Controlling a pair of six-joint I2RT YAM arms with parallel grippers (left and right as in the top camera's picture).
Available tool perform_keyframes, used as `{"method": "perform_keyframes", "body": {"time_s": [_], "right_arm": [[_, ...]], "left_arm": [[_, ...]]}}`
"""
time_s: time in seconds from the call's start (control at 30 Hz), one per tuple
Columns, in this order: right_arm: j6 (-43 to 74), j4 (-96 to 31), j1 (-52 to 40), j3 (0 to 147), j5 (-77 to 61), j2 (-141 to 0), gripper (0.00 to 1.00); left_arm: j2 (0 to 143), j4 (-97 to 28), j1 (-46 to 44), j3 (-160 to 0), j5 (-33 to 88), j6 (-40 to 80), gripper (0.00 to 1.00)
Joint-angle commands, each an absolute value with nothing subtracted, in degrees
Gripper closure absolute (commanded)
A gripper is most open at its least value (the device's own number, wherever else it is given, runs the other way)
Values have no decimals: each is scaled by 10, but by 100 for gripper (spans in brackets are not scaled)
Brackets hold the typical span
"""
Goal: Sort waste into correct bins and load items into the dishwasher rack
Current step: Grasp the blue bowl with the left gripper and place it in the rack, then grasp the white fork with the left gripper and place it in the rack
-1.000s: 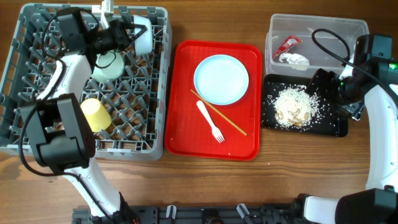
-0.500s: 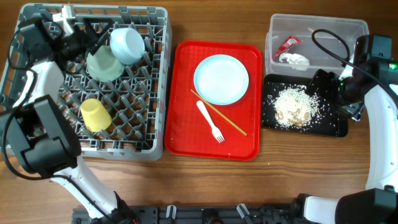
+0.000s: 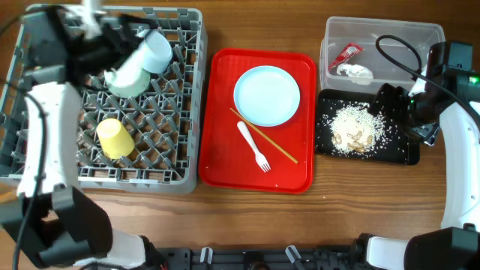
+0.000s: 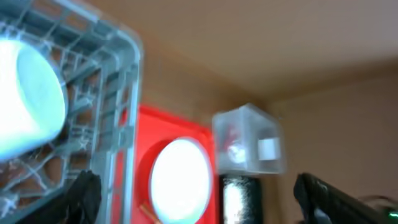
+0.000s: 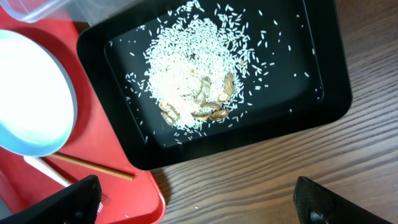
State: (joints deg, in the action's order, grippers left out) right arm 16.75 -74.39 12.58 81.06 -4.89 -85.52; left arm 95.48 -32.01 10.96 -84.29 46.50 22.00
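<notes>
Rack-loading is under way: the pale-green bowl, light-blue bowl and small yellow cup sit in the large grey pegged dishwasher rack. The round pale-blue plate, white plastic fork and wooden chopsticks lie on the red serving tray. The left hand, blurred, seems apart and empty over the rack; the right hand is apart. The next move calls for reaching the plate's thin rim.
</notes>
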Motion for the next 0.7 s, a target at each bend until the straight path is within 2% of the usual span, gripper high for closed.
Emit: {"method": "perform_keyframes", "body": {"time_s": [0.0, 0.03, 0.1, 0.27, 0.43, 0.67], "right_arm": [[154, -743, 127, 821, -52, -844, 0], [154, -743, 127, 821, -52, -844, 0], [154, -743, 127, 821, -52, -844, 0], [154, -743, 127, 821, -52, -844, 0], [150, -743, 127, 821, -65, -844, 0], [150, -743, 127, 821, -65, -844, 0]], "left_arm": [[911, -414, 17, -837, 259, 181, 0], [905, -470, -41, -837, 209, 184, 0], [907, -515, -93, -837, 168, 184, 0], [919, -568, -240, -824, 159, 195, 0], [945, -553, -322, -774, 29, 377, 0], [1071, -492, -394, -764, 18, 448, 0]]}}
